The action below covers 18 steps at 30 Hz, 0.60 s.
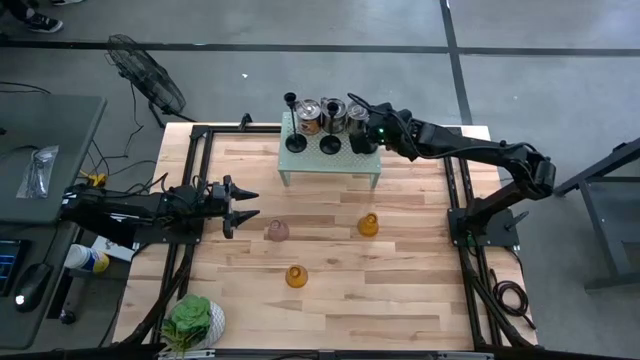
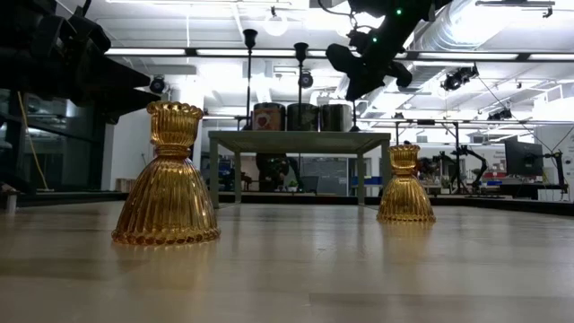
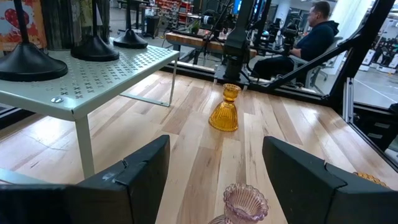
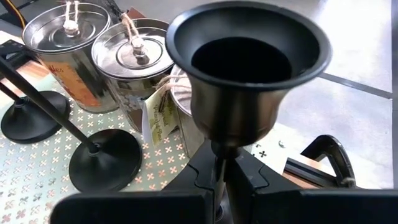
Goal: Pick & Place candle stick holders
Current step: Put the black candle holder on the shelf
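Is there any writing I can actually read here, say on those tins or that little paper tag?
No text can be read.
Paper tag tied to a tin: printed lines, too blurred to read.
Tin with the orange label: label print too blurred.
Screens at the table's left edge: too small.
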Tool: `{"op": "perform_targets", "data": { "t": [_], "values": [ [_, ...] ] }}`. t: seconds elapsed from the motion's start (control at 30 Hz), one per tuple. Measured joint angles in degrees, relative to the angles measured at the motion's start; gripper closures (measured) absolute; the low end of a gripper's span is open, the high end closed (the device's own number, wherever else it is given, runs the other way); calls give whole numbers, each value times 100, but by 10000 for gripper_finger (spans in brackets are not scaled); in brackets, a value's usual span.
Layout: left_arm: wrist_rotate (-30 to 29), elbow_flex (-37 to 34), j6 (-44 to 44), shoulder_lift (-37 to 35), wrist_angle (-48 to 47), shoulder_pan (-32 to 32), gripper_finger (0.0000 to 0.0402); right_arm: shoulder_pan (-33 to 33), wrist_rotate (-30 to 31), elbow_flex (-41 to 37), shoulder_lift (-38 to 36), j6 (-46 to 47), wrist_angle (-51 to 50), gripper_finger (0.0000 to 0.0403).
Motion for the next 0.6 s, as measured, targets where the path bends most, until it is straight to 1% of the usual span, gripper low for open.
{"op": "perform_targets", "data": {
  "t": [0.5,0.6],
  "values": [
    [0,0,0,0,0,0,148,4,-12,0,4,19,29,398],
    [0,-2,0,0,0,0,148,4,-17,0,4,20,31,392]
  ]
}}
